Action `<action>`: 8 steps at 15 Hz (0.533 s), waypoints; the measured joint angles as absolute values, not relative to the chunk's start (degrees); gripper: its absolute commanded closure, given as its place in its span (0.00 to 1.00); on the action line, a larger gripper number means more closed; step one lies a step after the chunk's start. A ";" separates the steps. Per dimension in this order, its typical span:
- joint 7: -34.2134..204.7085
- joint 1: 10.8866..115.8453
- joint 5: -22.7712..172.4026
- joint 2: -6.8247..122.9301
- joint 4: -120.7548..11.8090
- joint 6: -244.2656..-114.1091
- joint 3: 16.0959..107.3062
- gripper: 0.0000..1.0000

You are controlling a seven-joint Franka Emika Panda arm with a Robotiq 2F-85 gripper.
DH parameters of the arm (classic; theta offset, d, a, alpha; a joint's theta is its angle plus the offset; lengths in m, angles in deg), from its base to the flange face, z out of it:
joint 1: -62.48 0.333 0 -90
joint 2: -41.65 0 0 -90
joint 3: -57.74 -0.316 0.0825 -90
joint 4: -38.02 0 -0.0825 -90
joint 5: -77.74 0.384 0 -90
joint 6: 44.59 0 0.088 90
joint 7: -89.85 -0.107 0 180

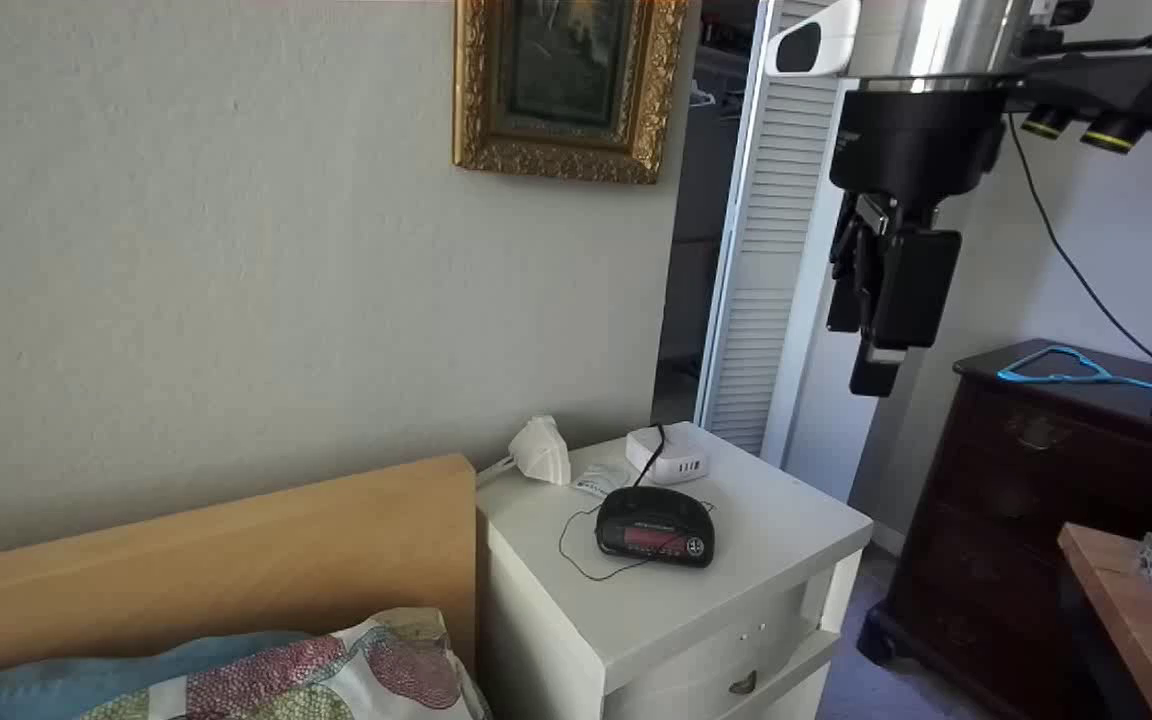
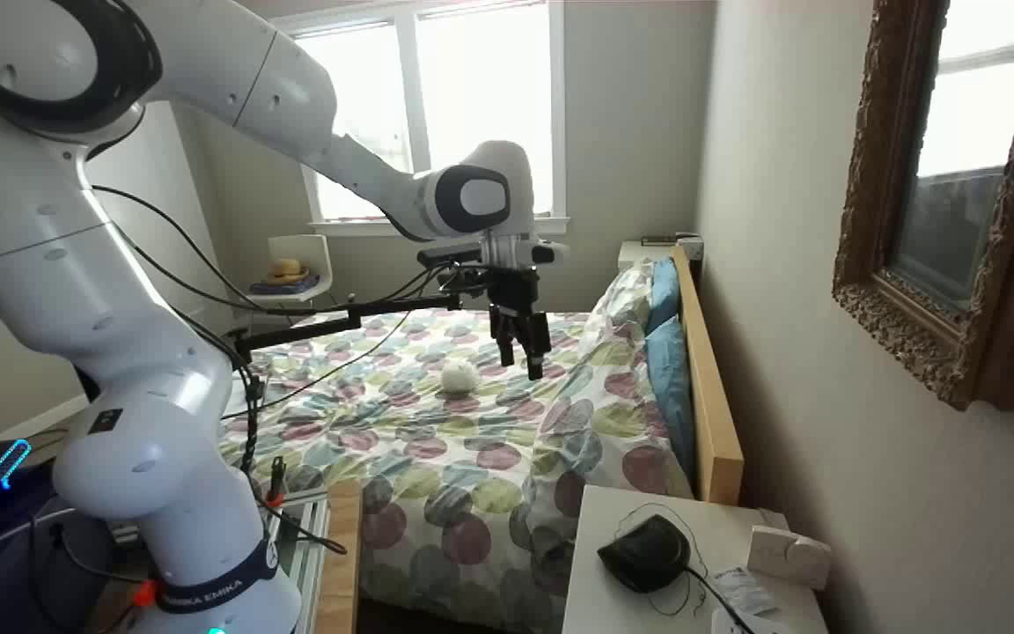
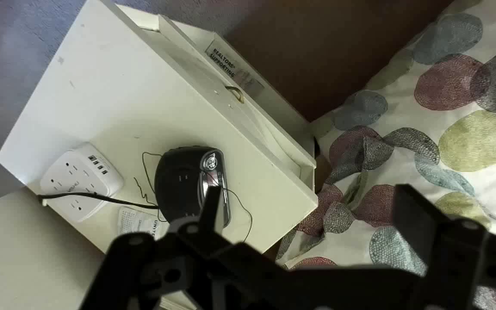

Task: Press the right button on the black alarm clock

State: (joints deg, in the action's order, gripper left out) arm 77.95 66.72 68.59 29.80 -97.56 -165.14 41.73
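Daylight is coming through a wide window (image 2: 485, 106) into a bedroom with pale walls (image 1: 236, 250). The gripper (image 3: 309, 193) is hanging in midair, its jaws standing widely spread and pointing down. One finger (image 3: 209, 211) is overlapping the black alarm clock (image 1: 654, 527) in the wrist view, yet both exterior views are showing the jaws well apart from it. The clock is sitting upright on a white nightstand (image 1: 786, 515), its front showing a reddish display (image 1: 651, 540). A thin wire (image 3: 250, 215) is trailing beside it on more than one side, and a thicker cord (image 3: 123, 201) is running from its back across a white power block (image 3: 80, 176). Near these, a printed packet (image 3: 138, 221) and a white object (image 1: 540, 452) of unclear kind are resting.

The nightstand is presenting a drawer front (image 3: 207, 77) with a small handle (image 3: 236, 94). Just past it in the wrist view, a printed piece (image 3: 226, 62) reading "REALTORS SUPPORTING" is showing; I cannot tell whether a drawer or a shelf is holding it. A closet (image 1: 701, 200) beside a slatted door (image 1: 786, 200) is holding a white hanger (image 1: 701, 97), and a dark dresser (image 1: 996, 540) is bearing a blue hanger (image 1: 1101, 376). A white fluffy ball (image 2: 459, 379) is lying on the spotted bedcover (image 2: 437, 484), and a straw hat (image 2: 287, 267) is resting on dark cloth (image 2: 285, 287) on a chair (image 2: 309, 251).
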 measured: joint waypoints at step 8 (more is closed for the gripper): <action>75.50 66.98 67.71 30.14 -97.32 -165.27 42.46 0.00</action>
State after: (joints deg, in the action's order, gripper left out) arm 75.50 66.98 67.71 30.14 -97.32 -165.27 42.46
